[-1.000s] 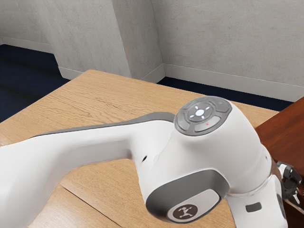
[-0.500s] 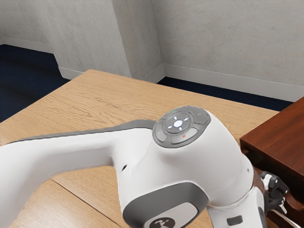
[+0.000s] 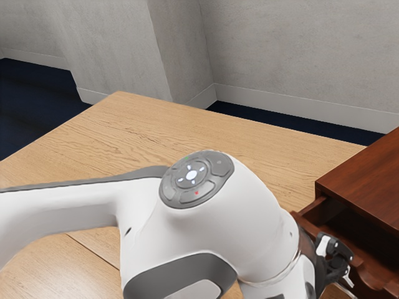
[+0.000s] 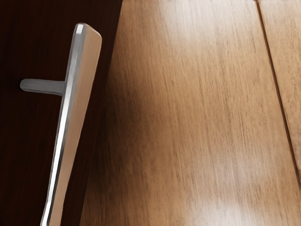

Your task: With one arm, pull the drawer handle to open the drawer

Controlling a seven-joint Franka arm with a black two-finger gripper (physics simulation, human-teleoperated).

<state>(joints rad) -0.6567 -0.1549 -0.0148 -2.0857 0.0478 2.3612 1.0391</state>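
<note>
On the wooden table [image 3: 124, 137], drawer [image 3: 365, 269] part-open, its handle [image 4: 70, 127] just beside the claw [image 3: 333, 265], grip unreadable.

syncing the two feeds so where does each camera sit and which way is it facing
Exterior view: beside the white arm, above the table, facing the room's corner; that arm takes the foreground, the partly open drawer at the exterior view's right.
Wrist view: on the hand, close to the drawer front, facing its metal handle and the table beyond.
Shared: the drawer and the table.
</note>
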